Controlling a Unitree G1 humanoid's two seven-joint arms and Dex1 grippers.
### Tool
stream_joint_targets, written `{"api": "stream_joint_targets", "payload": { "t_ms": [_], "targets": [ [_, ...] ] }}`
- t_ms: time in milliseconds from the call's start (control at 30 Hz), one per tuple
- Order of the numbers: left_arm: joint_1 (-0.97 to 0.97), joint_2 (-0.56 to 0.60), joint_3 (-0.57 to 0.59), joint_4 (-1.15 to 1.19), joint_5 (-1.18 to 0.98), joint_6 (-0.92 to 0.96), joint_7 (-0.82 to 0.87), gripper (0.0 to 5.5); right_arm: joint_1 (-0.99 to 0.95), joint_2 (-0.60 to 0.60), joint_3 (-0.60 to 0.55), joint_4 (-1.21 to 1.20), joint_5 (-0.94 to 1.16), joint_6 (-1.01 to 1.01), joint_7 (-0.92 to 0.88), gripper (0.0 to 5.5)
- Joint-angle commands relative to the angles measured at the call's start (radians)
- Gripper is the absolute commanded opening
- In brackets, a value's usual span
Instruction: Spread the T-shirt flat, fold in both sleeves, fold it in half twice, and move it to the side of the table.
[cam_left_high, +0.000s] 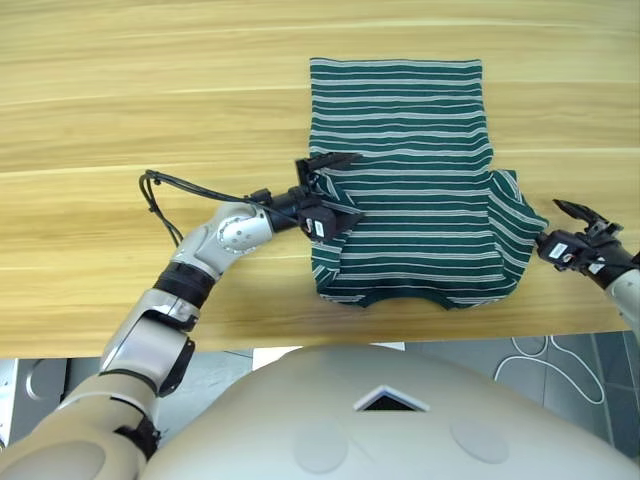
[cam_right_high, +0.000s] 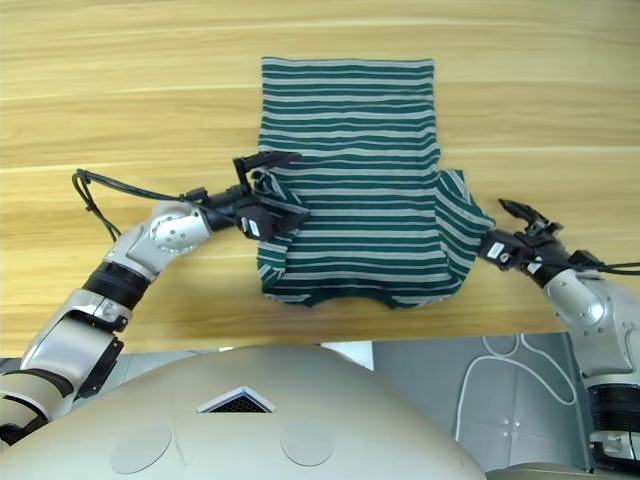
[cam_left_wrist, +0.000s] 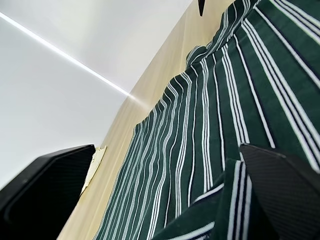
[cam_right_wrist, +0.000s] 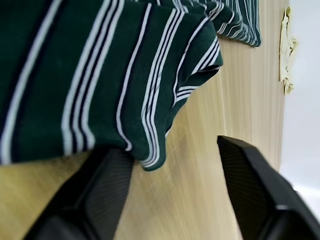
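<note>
A dark green T-shirt (cam_left_high: 410, 150) with white stripes lies on the wooden table (cam_left_high: 150, 100), collar end toward me. Its left sleeve is folded in over the body. My left gripper (cam_left_high: 355, 187) is open at that folded left edge, and striped cloth (cam_left_wrist: 215, 125) lies between its fingers (cam_left_wrist: 285, 185). The right sleeve (cam_left_high: 515, 205) still sticks out sideways. My right gripper (cam_left_high: 552, 225) is open just beside that sleeve's tip, low on the table. The sleeve hem (cam_right_wrist: 150, 75) rests over one of its fingers (cam_right_wrist: 95, 195).
A black cable (cam_left_high: 155, 195) loops off my left forearm over the table. The table's front edge (cam_left_high: 250, 345) runs just below the shirt. Bare wood stretches to the left and beyond the shirt. A white cable (cam_left_high: 560, 365) lies on the floor at the right.
</note>
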Motion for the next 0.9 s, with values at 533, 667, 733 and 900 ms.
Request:
{"api": "stream_joint_targets", "payload": {
  "t_ms": [533,667,733,900],
  "targets": [
    [-0.002,0.000,-0.014,0.030,0.038,-0.018,0.021,5.40,0.023,-0.007,0.040,0.052,-0.017,0.017,-0.001,0.03],
    [-0.005,-0.002,-0.016,0.032,0.038,-0.021,0.023,5.40,0.033,0.004,-0.011,-0.001,0.007,-0.011,-0.046,0.03],
    [-0.006,-0.003,-0.016,0.034,0.038,-0.022,0.025,5.40,0.031,0.013,-0.040,-0.031,0.027,-0.018,-0.065,0.03],
    [-0.007,-0.009,-0.016,0.035,0.039,-0.020,0.031,5.40,0.038,0.025,-0.099,-0.080,0.033,-0.013,-0.091,0.03]
  ]
}}
